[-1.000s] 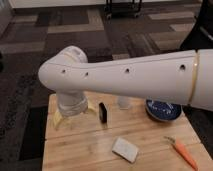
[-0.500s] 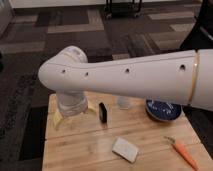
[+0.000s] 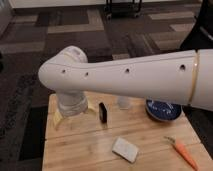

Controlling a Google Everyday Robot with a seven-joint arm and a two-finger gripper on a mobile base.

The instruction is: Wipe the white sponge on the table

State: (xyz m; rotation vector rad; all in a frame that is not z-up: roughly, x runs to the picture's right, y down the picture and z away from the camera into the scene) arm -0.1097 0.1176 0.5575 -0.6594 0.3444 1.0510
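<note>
A small flat off-white rectangular sponge [image 3: 125, 149] lies on the light wooden plank worktop [image 3: 80, 150] in the lower middle of the frame, turned a little askew, with nothing touching it. A thick white robot arm [image 3: 130, 77] crosses the frame from the right edge to a rounded elbow at the left, where a grey cylindrical segment [image 3: 70, 104] drops to the worktop's far left corner. The gripper sits at the end of that segment and is partly hidden behind it, well apart from the sponge; its jaws stand wide apart. A pale yellow wedge-shaped finger [image 3: 57, 118] shows on each side of the foot of the segment. Right of it stands a small black upright block [image 3: 103, 111], then a pale cup [image 3: 123, 103] partly covered by the arm, then a dark blue dish [image 3: 162, 110] near the far right edge. An orange carrot [image 3: 182, 153] lies at the lower right. Dark patterned carpet [image 3: 60, 30] fills the upper part of the frame.
</note>
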